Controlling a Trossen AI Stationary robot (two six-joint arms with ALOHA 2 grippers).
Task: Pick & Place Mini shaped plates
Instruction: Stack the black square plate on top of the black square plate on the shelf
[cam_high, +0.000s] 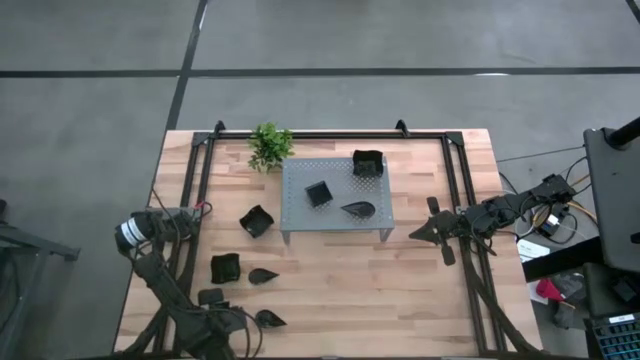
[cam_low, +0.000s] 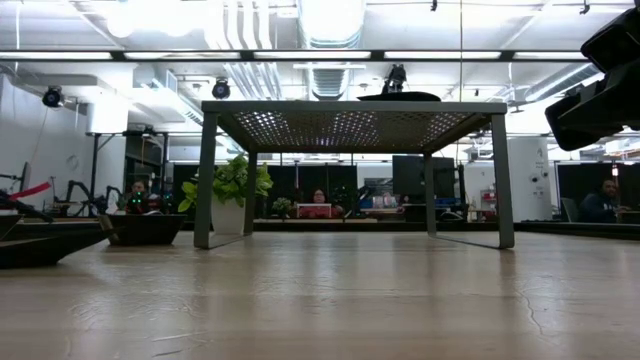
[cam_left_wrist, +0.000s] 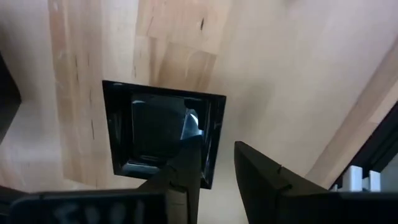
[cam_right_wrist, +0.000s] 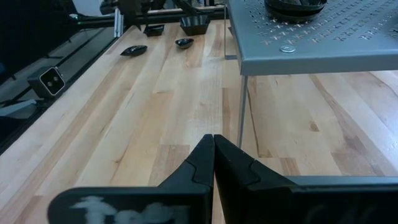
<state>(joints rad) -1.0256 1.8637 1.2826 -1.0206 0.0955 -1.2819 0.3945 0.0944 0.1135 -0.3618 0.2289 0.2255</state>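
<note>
Overhead, fluorescent lights cross the room beyond the pale wooden table (cam_high: 400, 280); left gripper (cam_left_wrist: 214, 165) is part open over a glossy black square dish's (cam_left_wrist: 155, 130) rim, right gripper (cam_right_wrist: 213, 155) pressed together.

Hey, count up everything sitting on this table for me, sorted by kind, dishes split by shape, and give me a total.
Square black dishes: 5
Teardrop black dishes: 3
Grey perforated stand: 1
Green potted plant: 1
Total: 10
</note>
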